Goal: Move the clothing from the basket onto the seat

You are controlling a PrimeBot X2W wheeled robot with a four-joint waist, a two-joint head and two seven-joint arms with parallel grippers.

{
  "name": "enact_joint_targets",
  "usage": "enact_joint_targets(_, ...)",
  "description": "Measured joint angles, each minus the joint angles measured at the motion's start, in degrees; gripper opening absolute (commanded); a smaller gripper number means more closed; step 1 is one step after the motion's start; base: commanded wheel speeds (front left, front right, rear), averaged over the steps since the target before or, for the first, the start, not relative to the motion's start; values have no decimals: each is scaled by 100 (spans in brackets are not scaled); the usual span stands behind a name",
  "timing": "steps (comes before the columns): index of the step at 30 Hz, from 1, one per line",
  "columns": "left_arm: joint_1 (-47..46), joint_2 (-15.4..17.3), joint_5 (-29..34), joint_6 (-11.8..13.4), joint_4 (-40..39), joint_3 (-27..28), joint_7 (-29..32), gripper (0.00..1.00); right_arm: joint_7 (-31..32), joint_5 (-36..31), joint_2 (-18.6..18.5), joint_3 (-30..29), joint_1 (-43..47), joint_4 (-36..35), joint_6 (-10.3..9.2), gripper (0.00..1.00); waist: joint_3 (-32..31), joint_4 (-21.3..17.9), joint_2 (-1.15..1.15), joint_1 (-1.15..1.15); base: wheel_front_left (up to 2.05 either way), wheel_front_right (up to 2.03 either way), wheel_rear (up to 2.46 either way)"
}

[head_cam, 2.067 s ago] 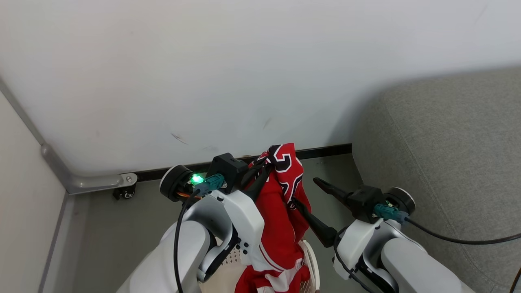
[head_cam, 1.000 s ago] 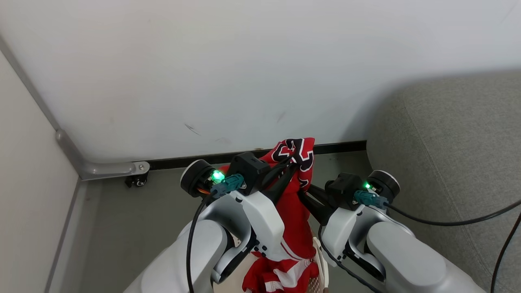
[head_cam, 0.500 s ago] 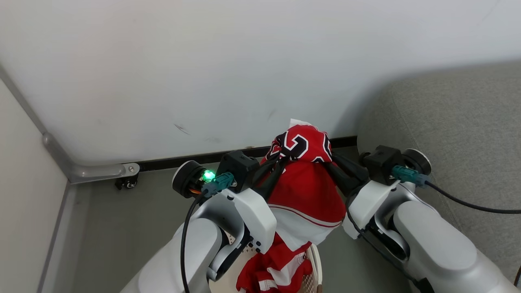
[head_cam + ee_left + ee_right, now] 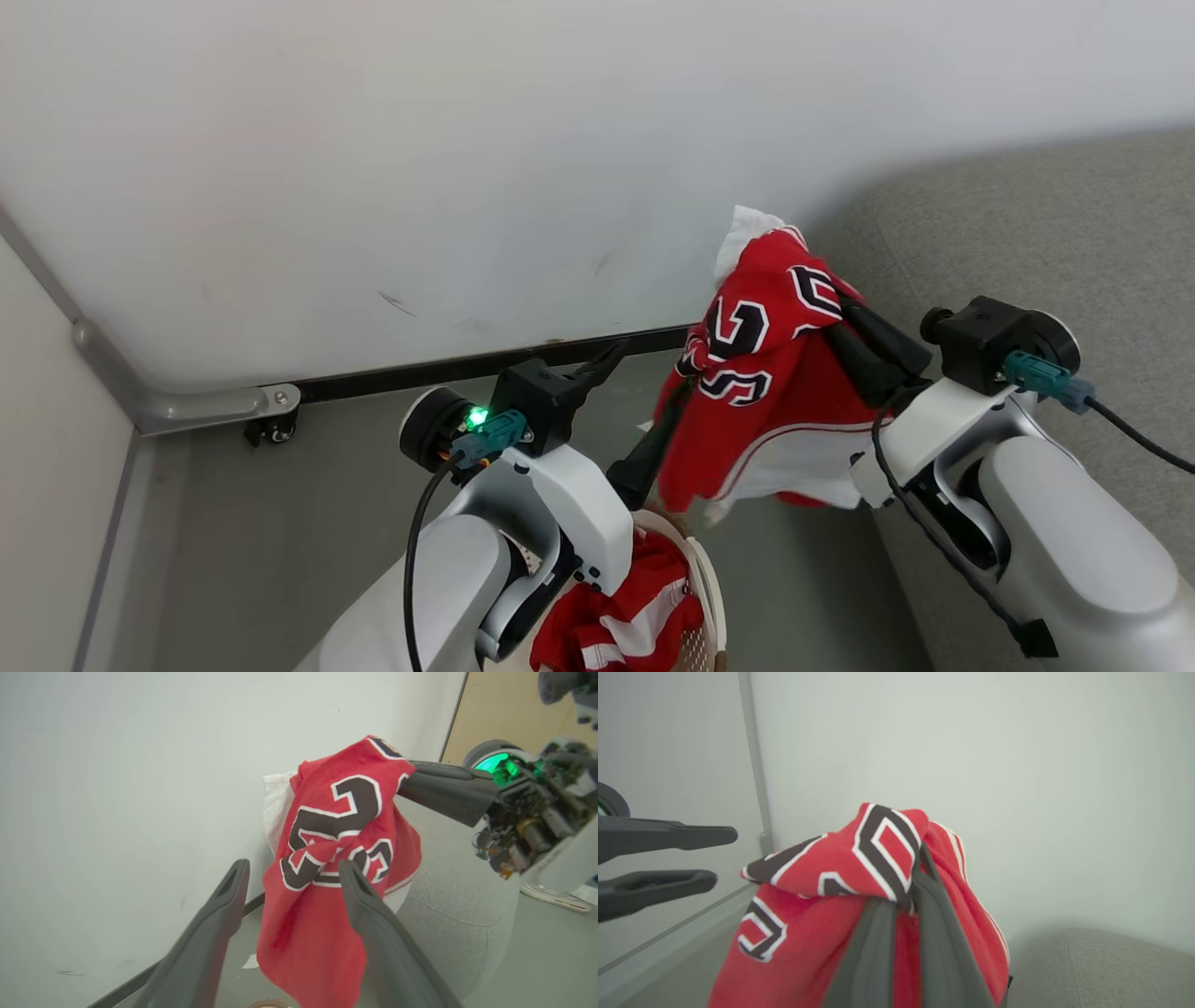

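My right gripper [image 4: 836, 313] is shut on the red garment with black numerals [image 4: 766, 392], which hangs in the air beside the grey sofa [image 4: 1027, 233]. From the right wrist, the right gripper [image 4: 906, 900] pinches a fold of this garment [image 4: 831, 868]. My left gripper [image 4: 653, 369] is open just left of the cloth, holding nothing. From the left wrist, the left gripper [image 4: 293, 864] has its fingers spread in front of the garment [image 4: 336, 826]. A second red garment with white stripes [image 4: 616, 625] lies in the cream basket [image 4: 705, 579] below my left arm.
A white wall with a black skirting strip [image 4: 420, 373] stands close ahead. A metal rail with a small caster [image 4: 271, 429] sits at the left corner. Grey floor [image 4: 280, 523] lies between wall and basket. A black cable [image 4: 1139, 439] trails from my right wrist.
The left gripper has let go of the numbered garment and opened. The right gripper has closed on it and carried it up and right toward the sofa. The head camera also shifted.
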Motion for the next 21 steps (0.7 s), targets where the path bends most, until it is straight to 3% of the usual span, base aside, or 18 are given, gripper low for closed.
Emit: enact_joint_targets(21,270,7,-41,-186,92,-265,-365,100,0,-192,-453,-1062,918,-282,0,0,-97,-356,0,0,0,0,0)
